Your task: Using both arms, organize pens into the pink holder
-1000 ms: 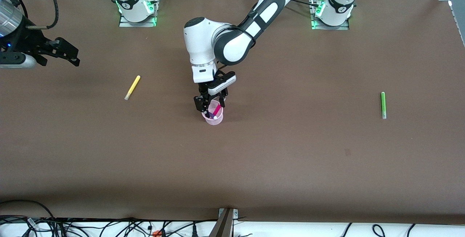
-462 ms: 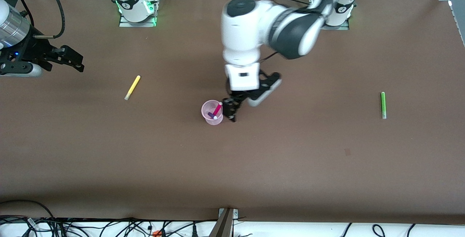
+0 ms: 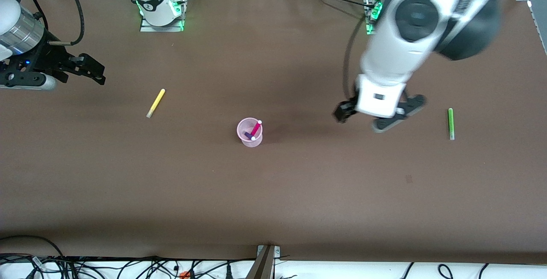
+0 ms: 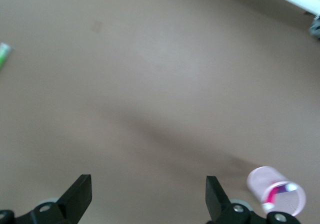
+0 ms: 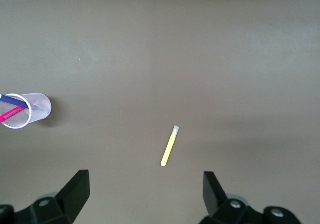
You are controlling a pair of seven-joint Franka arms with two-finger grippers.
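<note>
Two pens already in the holder (image 3: 249,132), two not yet in. Clock directions below are taken on the front view, with the holder as the dial centre.

Holder: upright on the brown table (image 3: 273,193), about mid-table. Inside it, the magenta pen (image 3: 256,129) leans on the rim with its white tip poking out at roughly 1 o'clock. The purple pen (image 3: 247,135) sits lower in the cup, just beside the magenta one.

Yellow pen (image 3: 155,103): flat on the table at about 10 o'clock, well apart from the holder, lying on a slant with its pale tip toward 7 o'clock.

Green pen (image 3: 450,123): flat on the table at 3 o'clock, well apart from the holder, toward the left arm's end, lying along the 12-to-6 line.

Left gripper (image 4: 147,184): up in the air at 3 o'clock, over bare table between the holder and the green pen and closer to the green pen. Fingers spread wide, nothing between them. Its wrist view catches the holder off to one side and a sliver of green pen at the frame edge.

Right gripper (image 5: 145,181): at about 10 o'clock, at the right arm's end of the table, up off the surface. Fingers spread wide, holding nothing. Its wrist view shows the yellow pen and the holder on the table.
</note>
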